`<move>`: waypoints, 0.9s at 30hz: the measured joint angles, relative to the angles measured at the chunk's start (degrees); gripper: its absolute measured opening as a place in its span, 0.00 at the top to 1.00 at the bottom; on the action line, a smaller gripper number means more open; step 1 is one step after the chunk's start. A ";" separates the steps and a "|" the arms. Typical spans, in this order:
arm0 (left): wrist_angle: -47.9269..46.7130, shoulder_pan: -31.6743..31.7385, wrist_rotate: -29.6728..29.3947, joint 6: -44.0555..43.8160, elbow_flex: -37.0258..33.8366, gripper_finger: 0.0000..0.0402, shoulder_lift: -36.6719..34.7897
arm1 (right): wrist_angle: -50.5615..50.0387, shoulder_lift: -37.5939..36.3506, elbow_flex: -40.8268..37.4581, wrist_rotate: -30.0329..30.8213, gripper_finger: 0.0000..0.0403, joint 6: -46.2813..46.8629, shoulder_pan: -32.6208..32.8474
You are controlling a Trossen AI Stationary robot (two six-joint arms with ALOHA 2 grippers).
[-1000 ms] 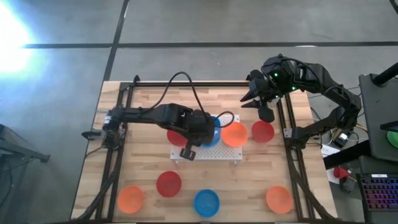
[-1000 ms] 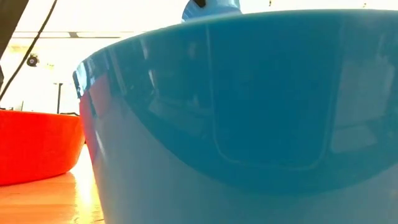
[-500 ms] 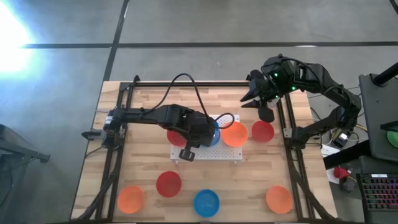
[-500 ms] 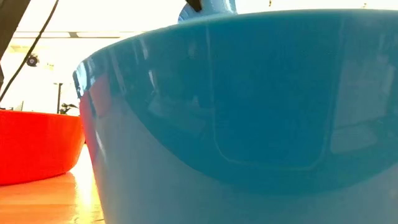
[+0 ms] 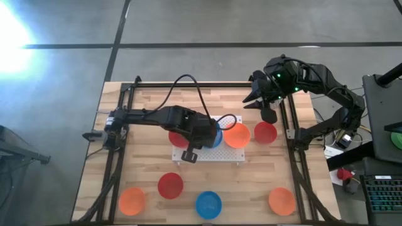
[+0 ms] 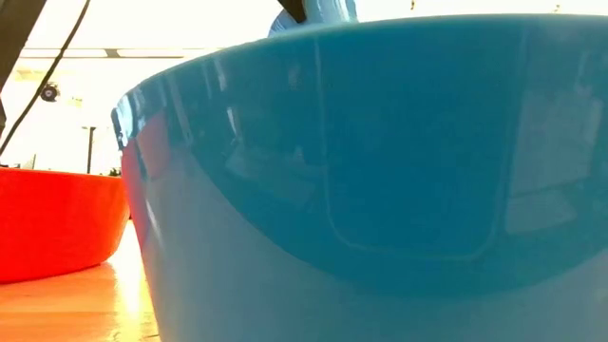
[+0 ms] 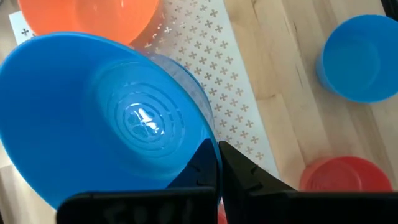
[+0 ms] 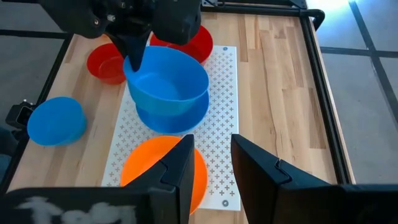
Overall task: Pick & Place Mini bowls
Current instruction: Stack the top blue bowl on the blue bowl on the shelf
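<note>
A: Item one, the left gripper (image 5: 204, 133)?
B: Over the white board (image 5: 227, 154) at table centre, fingers pinching the rim of a blue bowl (image 8: 166, 78). That bowl sits tilted in a second blue bowl (image 8: 180, 115) standing on the board.

A: Other bowls on the board?
B: An orange bowl (image 5: 237, 135) at 3 o'clock of the blue pair, just beside it; a red bowl (image 5: 178, 137) at 9 o'clock, partly under the arm.

A: Off the board?
B: A red bowl (image 5: 265, 132) at 3 o'clock of the board. Along the near edge, from 7 to 5 o'clock: orange (image 5: 132, 199), red (image 5: 170, 184), blue (image 5: 208, 204), orange (image 5: 281, 200).

A: The right gripper (image 5: 268, 112)?
B: Parked at 1 o'clock of the board, near the table's right rail. Its fingers (image 8: 264, 168) stand spread, holding nothing.
</note>
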 joint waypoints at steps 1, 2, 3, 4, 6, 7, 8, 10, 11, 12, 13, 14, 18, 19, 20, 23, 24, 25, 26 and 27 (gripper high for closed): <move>0.04 0.00 0.00 -0.01 0.00 0.99 -0.02 | 0.00 0.00 0.00 0.00 0.75 0.00 -0.01; 0.06 0.00 -0.02 -0.02 0.00 0.99 -0.02 | 0.00 0.00 0.00 0.00 0.75 0.00 -0.01; 0.06 0.04 -0.18 -0.04 0.00 0.99 -0.02 | 0.00 0.00 0.00 0.00 0.75 0.00 0.01; 0.15 0.04 -0.56 -0.04 -0.01 0.98 -0.02 | 0.00 0.00 0.00 0.00 0.75 0.00 -0.01; 0.42 0.04 -1.16 -0.03 -0.02 0.97 -0.02 | 0.00 0.00 0.00 0.00 0.75 0.00 -0.01; 0.52 0.09 -1.28 0.00 -0.02 0.97 -0.02 | 0.00 0.00 0.00 0.00 0.75 0.00 0.00; 0.68 0.09 -1.63 0.11 -0.02 0.96 -0.02 | 0.00 0.00 0.00 0.00 0.75 0.02 -0.01; 0.85 0.09 -2.15 0.13 -0.06 0.95 -0.02 | 0.00 0.00 0.00 0.00 0.75 0.00 -0.01; 0.85 0.09 -2.20 0.11 -0.22 0.94 -0.02 | 0.00 0.00 0.00 0.00 0.75 0.02 0.00; 0.89 0.11 -2.24 0.02 -0.42 0.93 -0.02 | 0.00 -0.02 0.00 0.00 0.75 0.02 -0.01; 0.89 0.11 -2.25 -0.26 -0.59 0.92 -0.02 | 0.00 0.00 0.00 0.00 0.75 0.02 0.00; 0.89 0.11 -2.28 -0.58 -0.78 0.91 -0.02 | 0.00 0.00 0.00 0.00 0.75 0.02 -0.01; 1.36 0.11 -2.58 -0.94 -1.60 0.87 -0.04 | 0.00 -0.02 0.00 0.00 0.75 0.02 0.00; 1.48 0.11 -2.69 -0.96 -1.82 0.86 -0.07 | 0.00 0.00 0.00 0.00 0.75 0.02 -0.01; 1.40 0.11 -2.91 -0.98 -1.90 0.85 -0.07 | 0.00 -0.02 0.00 0.00 0.75 0.02 -0.01; 1.45 0.11 -3.36 -1.01 -1.84 0.83 -0.07 | 0.00 0.00 0.00 0.00 0.75 0.02 0.01; 1.70 0.11 -3.43 -0.97 -1.76 0.83 -0.07 | 0.00 -0.02 0.00 0.00 0.75 0.02 -0.01; 2.09 0.11 -3.50 -0.94 -1.73 0.83 -0.07 | 0.00 -0.02 0.00 0.00 0.75 0.02 0.00; 2.36 0.11 -3.52 -0.94 -1.73 0.82 -0.07 | 0.00 -0.01 0.00 0.01 0.75 0.02 0.01; 2.33 0.11 -3.52 -0.94 -1.73 0.82 -0.07 | 0.00 -0.02 0.00 0.00 0.75 0.02 0.01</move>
